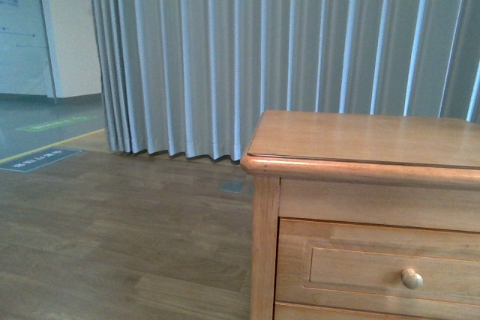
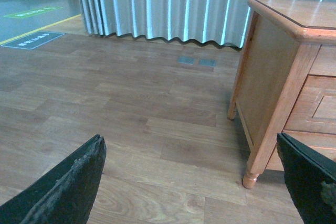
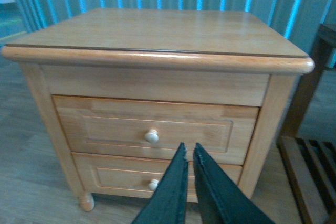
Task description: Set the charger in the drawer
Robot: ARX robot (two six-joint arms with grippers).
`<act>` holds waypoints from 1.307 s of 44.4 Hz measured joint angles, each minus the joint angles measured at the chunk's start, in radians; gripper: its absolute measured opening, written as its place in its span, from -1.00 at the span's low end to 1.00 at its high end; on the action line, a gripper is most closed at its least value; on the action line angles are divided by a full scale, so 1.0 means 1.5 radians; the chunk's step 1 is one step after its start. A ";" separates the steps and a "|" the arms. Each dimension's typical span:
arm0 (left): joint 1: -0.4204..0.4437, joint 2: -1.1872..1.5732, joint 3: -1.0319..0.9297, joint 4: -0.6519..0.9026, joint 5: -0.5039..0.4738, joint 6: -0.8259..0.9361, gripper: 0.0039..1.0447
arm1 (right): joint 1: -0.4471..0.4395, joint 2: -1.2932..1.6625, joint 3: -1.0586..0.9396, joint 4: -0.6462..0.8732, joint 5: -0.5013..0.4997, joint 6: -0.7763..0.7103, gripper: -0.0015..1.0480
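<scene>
The drawer [image 3: 157, 128] is the taller upper one of the honey-coloured wooden cabinet [image 3: 157, 30], closed, with a round pale knob [image 3: 151, 136]. In the front view its panel [image 1: 390, 264] and knob [image 1: 412, 279] show at the lower right. My right gripper [image 3: 189, 148] is shut with nothing between its fingers, hovering in front of the drawer face, to the right of the knob. My left gripper [image 2: 191, 145] is open over the wooden floor, left of the cabinet's side [image 2: 262, 77], holding nothing. The charger is out of view. The cabinet top is bare.
A shorter drawer [image 3: 131, 178] with a similar knob [image 3: 153, 184] sits below. Grey curtains [image 1: 285, 43] hang behind the cabinet. Wooden floor [image 2: 131, 108] stretches to the left. A dark wooden slatted rack [image 3: 310, 171] stands to the right of the cabinet.
</scene>
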 joint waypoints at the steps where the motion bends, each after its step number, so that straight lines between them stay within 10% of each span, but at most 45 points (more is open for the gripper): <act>1: 0.000 0.000 0.000 0.000 0.000 0.000 0.89 | 0.010 -0.005 -0.002 -0.003 0.018 0.001 -0.93; 58: 0.000 0.000 0.000 0.000 0.000 0.000 0.89 | 0.054 -0.338 -0.056 -0.275 0.041 0.001 -0.97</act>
